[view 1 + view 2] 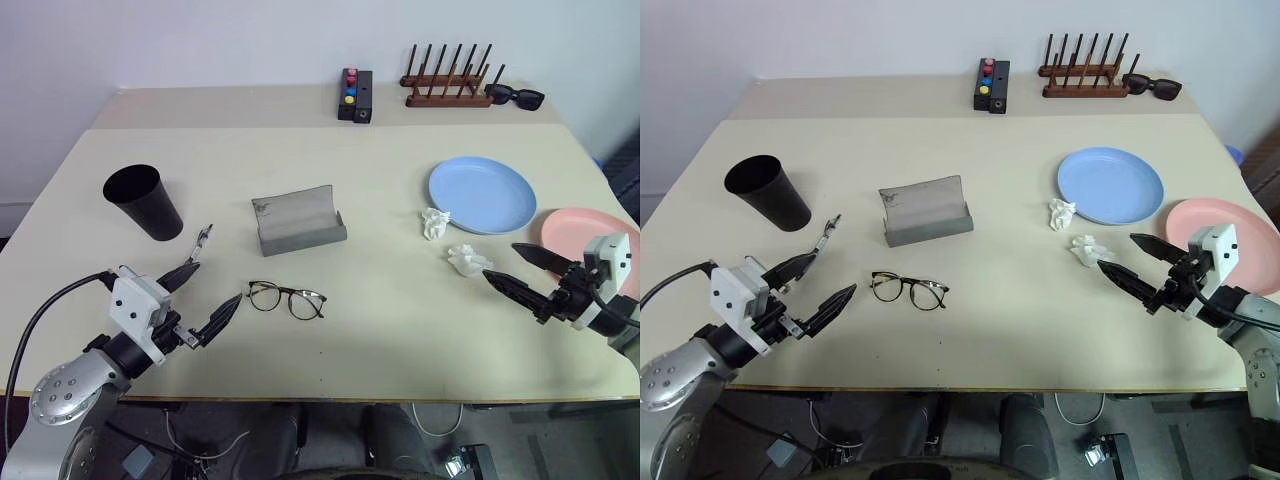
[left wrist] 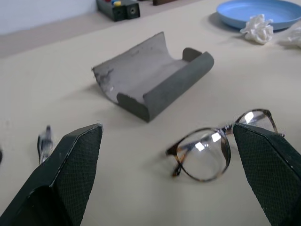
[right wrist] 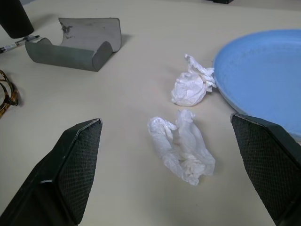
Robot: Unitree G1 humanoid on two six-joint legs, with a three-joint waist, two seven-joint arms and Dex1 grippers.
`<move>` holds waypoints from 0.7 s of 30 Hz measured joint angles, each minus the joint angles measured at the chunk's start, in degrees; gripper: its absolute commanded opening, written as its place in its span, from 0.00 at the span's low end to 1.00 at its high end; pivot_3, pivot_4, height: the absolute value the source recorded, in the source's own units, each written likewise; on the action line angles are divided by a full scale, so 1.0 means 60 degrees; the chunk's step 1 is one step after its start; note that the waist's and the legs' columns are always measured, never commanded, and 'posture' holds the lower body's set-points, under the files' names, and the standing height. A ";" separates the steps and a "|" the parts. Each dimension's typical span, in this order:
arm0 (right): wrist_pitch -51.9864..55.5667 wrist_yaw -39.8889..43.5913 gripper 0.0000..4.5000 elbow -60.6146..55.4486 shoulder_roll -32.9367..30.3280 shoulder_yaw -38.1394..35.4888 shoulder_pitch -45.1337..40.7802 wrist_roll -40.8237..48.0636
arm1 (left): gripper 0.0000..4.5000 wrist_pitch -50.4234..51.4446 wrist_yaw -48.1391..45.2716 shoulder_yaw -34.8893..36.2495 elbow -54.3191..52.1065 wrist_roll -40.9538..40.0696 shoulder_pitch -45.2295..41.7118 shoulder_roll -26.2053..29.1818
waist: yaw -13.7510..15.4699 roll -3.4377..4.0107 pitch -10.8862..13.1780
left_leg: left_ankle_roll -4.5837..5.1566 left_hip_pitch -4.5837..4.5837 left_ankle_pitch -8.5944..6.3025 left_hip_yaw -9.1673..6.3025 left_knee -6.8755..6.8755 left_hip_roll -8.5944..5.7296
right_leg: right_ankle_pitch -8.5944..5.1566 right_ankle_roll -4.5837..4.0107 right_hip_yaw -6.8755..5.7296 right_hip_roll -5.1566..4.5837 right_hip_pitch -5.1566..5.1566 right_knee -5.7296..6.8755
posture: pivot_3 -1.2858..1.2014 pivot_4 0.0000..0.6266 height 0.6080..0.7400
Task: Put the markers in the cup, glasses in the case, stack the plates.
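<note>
While nothing is held yet, we have both claws spread wide and empty: our left gripper hangs just beside the glasses, our right gripper near two crumpled tissues and the plates. The glasses lie folded on the table, lenses toward us, just in front of the grey case, which stands open with its lid up. We judge them light, thin and easily bent, with lenses that scratch, so the bridge or the frame edge by a hinge looks the safest hold, with gentle closing. One marker lies between the black cup and the case; it seems light, stiff and smooth, likely to roll, so we would pinch it across the barrel near the middle. The cup stands upright and may tip if bumped. The blue plate and the pink plate sit side by side, apart; they look rigid, light and slick, best taken at the rim.
</note>
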 measured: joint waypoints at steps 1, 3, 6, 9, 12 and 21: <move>-0.0014 0.0014 0.99 0.0056 0.0000 0.0040 -0.0110 -0.0012 | 1.00 -0.0049 0.0001 0.0012 0.0002 0.0007 0.0017 -0.0034 | 0.0000 0.0000 0.0000 | 0.0000 0.0000 0.0000 0.0000 0.0000 0.0000 | 0.0000 0.0000 0.0000 0.0000 0.0001 0.0000 | 0.52 0.24 1.00; -0.0079 0.0052 0.99 0.0141 0.0000 0.0131 -0.0261 -0.0056 | 1.00 -0.0202 -0.0036 0.0025 0.0014 0.0013 0.0046 -0.0080 | -0.0008 0.0000 0.0000 | 0.0000 0.0000 0.0000 0.0000 0.0001 0.0000 | 0.0000 0.0000 0.0000 0.0000 0.0001 -0.0001 | 0.52 0.24 1.00; -0.0132 0.0103 0.99 0.0336 0.0009 0.0308 -0.0434 -0.0153 | 1.00 -0.0516 -0.0124 0.0126 0.0180 0.0035 0.0130 -0.0124 | -0.0010 0.0000 0.0000 | 0.0000 0.0000 0.0000 0.0000 -0.0001 0.0000 | 0.0000 0.0000 0.0000 0.0000 -0.0001 -0.0001 | 0.52 0.24 1.00; -0.0173 0.0098 0.99 0.0390 0.0042 0.0410 -0.0554 -0.0206 | 1.00 -0.0782 -0.0235 0.0212 0.0405 0.0049 0.0196 -0.0190 | -0.0009 0.0000 0.0000 | 0.0000 0.0000 0.0000 0.0000 0.0000 0.0000 | 0.0000 0.0000 0.0000 0.0000 0.0000 -0.0001 | 0.52 0.24 1.00; -0.0205 0.0103 0.99 0.0465 0.0049 0.0544 -0.0651 -0.0237 | 1.00 -0.1021 -0.0282 0.0211 0.0552 0.0092 0.0315 -0.0298 | -0.0009 -0.0001 0.0000 | 0.0000 0.0000 0.0000 0.0000 0.0000 0.0000 | 0.0000 0.0000 0.0000 -0.0001 0.0000 -0.0003 | 0.52 0.24 1.00; -0.0364 0.0148 0.99 0.0615 0.0051 0.0655 -0.0922 -0.0368 | 1.00 -0.1632 -0.0519 0.0206 0.1157 0.0253 0.0370 -0.0444 | -0.0011 0.0000 0.0000 | 0.0000 0.0000 0.0000 0.0000 0.0000 0.0000 | 0.0000 0.0000 -0.0001 -0.0001 -0.0001 -0.0002 | 0.52 0.24 1.00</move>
